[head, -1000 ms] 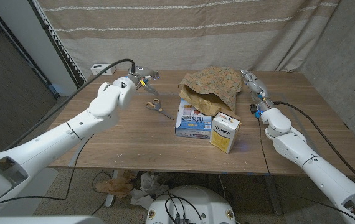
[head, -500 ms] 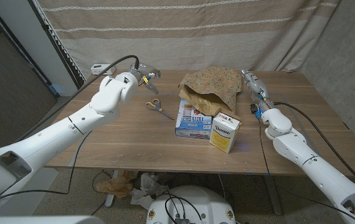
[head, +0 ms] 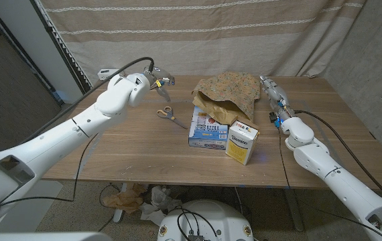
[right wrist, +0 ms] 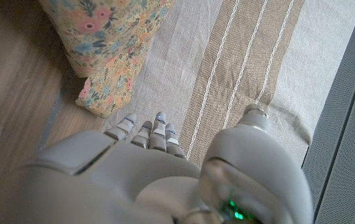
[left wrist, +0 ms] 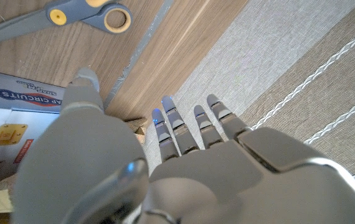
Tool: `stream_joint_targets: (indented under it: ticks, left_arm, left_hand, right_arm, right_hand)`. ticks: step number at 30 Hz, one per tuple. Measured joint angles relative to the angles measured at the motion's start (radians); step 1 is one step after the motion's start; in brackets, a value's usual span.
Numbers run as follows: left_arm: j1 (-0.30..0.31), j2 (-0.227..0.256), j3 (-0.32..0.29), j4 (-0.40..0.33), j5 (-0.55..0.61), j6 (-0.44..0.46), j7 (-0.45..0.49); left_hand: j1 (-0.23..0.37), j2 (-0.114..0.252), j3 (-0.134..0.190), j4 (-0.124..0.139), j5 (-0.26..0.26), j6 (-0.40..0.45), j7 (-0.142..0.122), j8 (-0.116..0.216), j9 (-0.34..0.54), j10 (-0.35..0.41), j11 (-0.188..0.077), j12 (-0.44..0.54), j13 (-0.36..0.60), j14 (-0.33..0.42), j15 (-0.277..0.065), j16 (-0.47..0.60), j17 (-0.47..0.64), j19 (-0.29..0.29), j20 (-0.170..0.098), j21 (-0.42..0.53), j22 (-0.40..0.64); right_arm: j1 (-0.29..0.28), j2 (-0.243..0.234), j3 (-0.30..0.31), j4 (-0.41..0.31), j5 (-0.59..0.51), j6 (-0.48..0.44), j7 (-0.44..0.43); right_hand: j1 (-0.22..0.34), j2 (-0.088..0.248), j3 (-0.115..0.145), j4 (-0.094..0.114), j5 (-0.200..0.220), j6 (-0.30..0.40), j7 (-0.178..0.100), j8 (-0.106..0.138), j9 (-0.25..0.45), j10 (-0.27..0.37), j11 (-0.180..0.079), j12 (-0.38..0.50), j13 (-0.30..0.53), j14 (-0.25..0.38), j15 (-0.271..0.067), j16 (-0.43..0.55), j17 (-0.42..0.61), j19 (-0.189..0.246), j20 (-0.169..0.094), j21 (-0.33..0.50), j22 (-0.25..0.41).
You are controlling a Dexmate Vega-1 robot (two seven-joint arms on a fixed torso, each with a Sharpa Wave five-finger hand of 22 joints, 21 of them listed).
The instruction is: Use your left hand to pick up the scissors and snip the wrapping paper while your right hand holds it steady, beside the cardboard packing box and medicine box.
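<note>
The left hand [head: 156, 82], fingers spread and empty, should descend onto the scissors [head: 169, 115] at its 5 o'clock, gripping the handles.

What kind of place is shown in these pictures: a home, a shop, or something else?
Most likely a robot test room, not a home. A striped cloth backdrop hangs behind the wooden table, cables run to both arms, and the scissors and boxes look like laid-out props.
</note>
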Motion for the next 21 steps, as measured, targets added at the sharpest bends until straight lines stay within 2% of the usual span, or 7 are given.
stream_joint_targets:
  ticks: [10, 21]
  left_arm:
    - [-0.010, 0.040, -0.015, 0.035, -0.013, -0.139, 0.076]
    - [-0.007, 0.087, -0.046, 0.069, -0.019, -0.276, 0.182]
  left_hand:
    - [0.000, 0.000, -0.019, 0.008, 0.004, 0.027, 0.002, 0.017, 0.010, 0.013, 0.002, 0.000, 0.009, 0.000, 0.000, 0.007, 0.003, 0.009, -0.001, 0.008, 0.005]
    - [0.004, 0.004, -0.023, 0.012, 0.008, 0.046, 0.000, 0.031, 0.018, 0.031, -0.002, 0.005, 0.014, 0.004, 0.004, 0.007, 0.003, 0.009, -0.001, 0.008, 0.009]
  right_arm:
    - [0.002, 0.006, -0.002, 0.010, 0.004, 0.010, 0.006]
    - [-0.003, 0.006, -0.003, 0.005, 0.005, 0.010, 0.003]
  right_hand:
    - [0.000, 0.000, 0.000, 0.000, 0.000, 0.000, 0.000, 0.000, 0.000, 0.000, 0.000, 0.000, 0.000, 0.000, 0.000, 0.000, 0.000, 0.000, 0.000, 0.000, 0.000]
    - [-0.004, 0.004, 0.000, 0.000, 0.000, 0.000, 0.000, 0.000, 0.000, 0.000, 0.000, -0.006, 0.000, 0.000, 0.000, 0.000, 0.000, -0.005, 0.005, 0.000, 0.000]
